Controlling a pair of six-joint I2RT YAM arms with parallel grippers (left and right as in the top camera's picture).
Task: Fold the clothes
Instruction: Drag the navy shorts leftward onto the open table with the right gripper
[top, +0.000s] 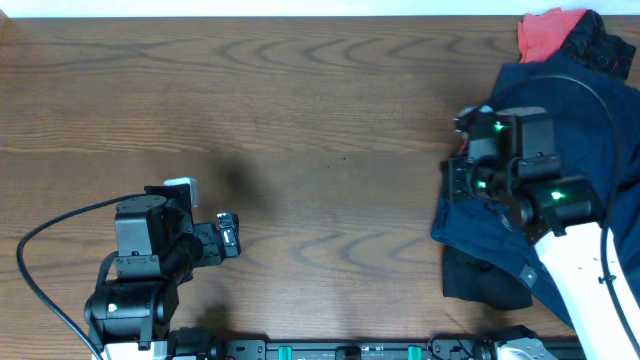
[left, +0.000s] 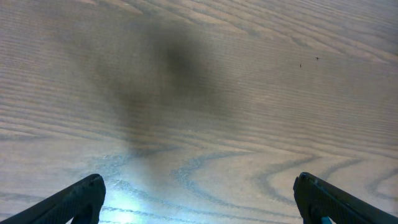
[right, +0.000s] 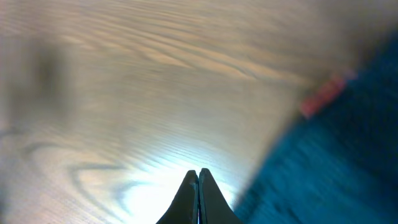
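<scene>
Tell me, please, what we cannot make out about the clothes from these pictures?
Overhead: the right arm covers the middle of the navy clothes, so their number is unclear.
Overhead: the coral-red piece lies partly under dark fabric; the navy clothes run off the right edge.
Right wrist: blur hides every seam and edge of the navy clothes.
</scene>
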